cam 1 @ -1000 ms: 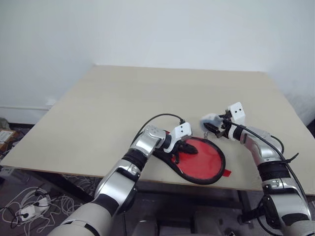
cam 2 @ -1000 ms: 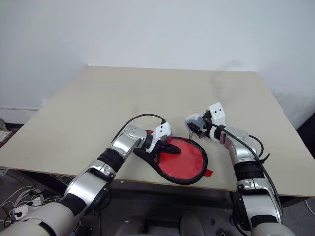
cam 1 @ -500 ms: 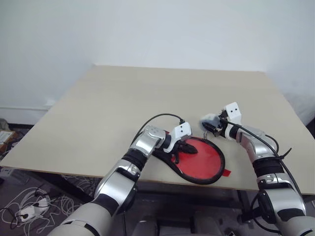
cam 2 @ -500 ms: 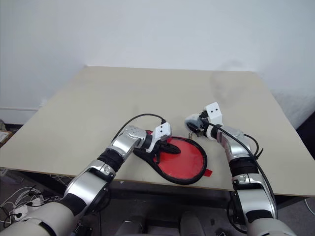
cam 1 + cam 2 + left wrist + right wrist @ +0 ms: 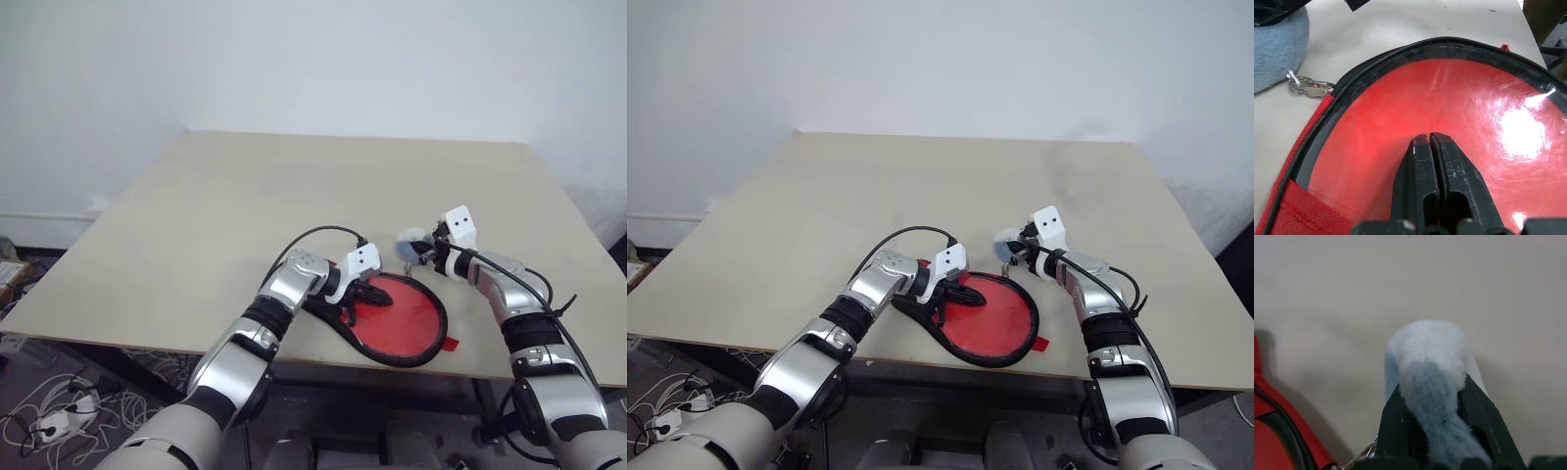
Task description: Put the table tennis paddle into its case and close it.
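The case (image 5: 397,323) lies flat at the table's (image 5: 294,186) near edge, a bit right of its middle, clear side up with the black rim around it. The table tennis paddle (image 5: 1449,107) is inside, its red face showing through the plastic. A small red tab (image 5: 450,344) sticks out at the case's near right side, right by the table edge.

The left gripper (image 5: 377,296) rests on the left part of the case, fingers (image 5: 1422,176) pressed together with nothing between them, tips down on the clear plastic over the red face. A black cable (image 5: 313,240) loops above that wrist.

Just past the case's far rim, toward the right edge, a metal zip pull (image 5: 1309,88) lies on the table beside the rim, linked to a fluffy pale blue-white pompom (image 5: 1427,362). The right gripper (image 5: 418,250) is pinched onto that pompom, the fluff squeezed between its two fingers (image 5: 1484,416) and bulging out ahead of them.

The far half of the table is bare, with a white wall (image 5: 313,59) behind it.
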Controlling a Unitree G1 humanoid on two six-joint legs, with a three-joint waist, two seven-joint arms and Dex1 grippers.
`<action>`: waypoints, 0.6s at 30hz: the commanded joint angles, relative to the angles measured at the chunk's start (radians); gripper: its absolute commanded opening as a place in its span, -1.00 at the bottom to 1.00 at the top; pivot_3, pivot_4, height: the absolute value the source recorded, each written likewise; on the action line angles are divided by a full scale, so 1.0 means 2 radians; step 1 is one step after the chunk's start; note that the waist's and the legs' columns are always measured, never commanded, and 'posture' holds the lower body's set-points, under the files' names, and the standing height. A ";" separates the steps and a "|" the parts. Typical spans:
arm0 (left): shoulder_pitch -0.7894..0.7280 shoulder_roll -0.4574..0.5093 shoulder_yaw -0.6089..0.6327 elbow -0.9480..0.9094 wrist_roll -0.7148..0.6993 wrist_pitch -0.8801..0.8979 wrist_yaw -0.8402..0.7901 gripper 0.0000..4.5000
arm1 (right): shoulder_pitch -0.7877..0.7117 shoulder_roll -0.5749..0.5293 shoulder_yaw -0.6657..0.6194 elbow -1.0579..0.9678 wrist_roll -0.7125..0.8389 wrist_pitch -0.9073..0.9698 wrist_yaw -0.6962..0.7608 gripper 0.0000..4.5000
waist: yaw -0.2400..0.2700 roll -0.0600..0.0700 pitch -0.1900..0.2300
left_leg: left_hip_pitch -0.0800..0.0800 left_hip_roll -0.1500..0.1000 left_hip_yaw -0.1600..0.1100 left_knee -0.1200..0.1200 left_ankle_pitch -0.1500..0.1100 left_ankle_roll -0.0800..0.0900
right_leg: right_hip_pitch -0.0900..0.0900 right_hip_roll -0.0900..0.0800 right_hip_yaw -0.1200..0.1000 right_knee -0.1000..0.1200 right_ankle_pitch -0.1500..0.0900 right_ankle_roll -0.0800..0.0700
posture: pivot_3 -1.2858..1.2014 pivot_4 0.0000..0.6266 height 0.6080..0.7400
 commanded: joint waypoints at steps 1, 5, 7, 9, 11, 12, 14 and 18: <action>0.000 0.002 -0.004 -0.007 0.008 0.002 0.003 -1.00 | -0.002 -0.004 -0.003 -0.020 -0.004 0.001 -0.002 -0.89 | 0.000 0.000 0.000 | 0.000 0.000 0.000 0.000 0.000 0.000 | 0.000 0.000 0.000 0.000 0.000 0.000 | 0.03 -1.00 1.00; 0.001 0.001 -0.005 -0.007 0.009 0.002 0.003 -1.00 | 0.005 -0.009 -0.003 -0.028 -0.011 0.009 -0.011 -0.89 | 0.000 0.000 0.000 | 0.000 0.000 0.000 0.000 0.000 0.000 | 0.000 0.000 0.000 0.000 0.000 0.000 | 0.03 -1.00 1.00; 0.002 0.001 -0.006 -0.007 0.009 0.003 0.003 -1.00 | 0.010 -0.014 -0.003 -0.035 -0.013 0.017 -0.012 -0.89 | 0.000 0.000 0.000 | 0.000 0.000 0.000 0.000 0.000 0.000 | 0.000 0.000 0.000 0.000 0.000 0.000 | 0.03 -1.00 1.00; 0.002 0.002 -0.006 -0.007 0.009 0.004 0.002 -1.00 | 0.020 -0.021 -0.009 -0.050 -0.011 0.019 -0.010 -0.89 | 0.000 0.000 0.000 | 0.000 0.000 0.000 0.000 0.000 0.000 | 0.000 0.000 0.000 0.000 0.000 0.000 | 0.03 -1.00 1.00; 0.002 0.003 -0.008 -0.008 0.009 0.007 -0.001 -1.00 | 0.031 -0.029 -0.014 -0.066 -0.009 0.022 -0.011 -0.89 | 0.002 0.000 0.000 | 0.000 0.000 0.000 0.000 0.000 0.000 | 0.000 0.000 0.000 0.000 0.000 0.000 | 0.03 -1.00 1.00; 0.001 0.004 -0.011 -0.006 0.012 0.009 -0.002 -1.00 | 0.038 -0.035 -0.019 -0.075 -0.008 0.025 -0.012 -0.89 | 0.003 0.000 0.000 | 0.000 0.000 0.000 0.000 0.000 0.000 | 0.000 0.000 0.000 0.000 0.000 0.000 | 0.03 -1.00 1.00; 0.000 0.006 -0.016 -0.002 0.018 0.008 -0.003 -1.00 | 0.049 -0.042 -0.025 -0.091 -0.005 0.030 -0.015 -0.89 | 0.003 0.000 0.000 | 0.000 0.000 0.000 0.000 0.000 0.000 | 0.000 0.000 0.000 0.000 0.000 0.000 | 0.03 -1.00 1.00; -0.004 0.006 -0.020 0.008 0.024 0.010 0.001 -1.00 | 0.068 -0.051 -0.031 -0.116 -0.004 0.035 -0.018 -0.89 | 0.003 0.000 0.000 | 0.000 0.000 0.000 0.000 0.000 0.000 | 0.000 0.000 0.000 0.000 0.000 0.000 | 0.03 -1.00 1.00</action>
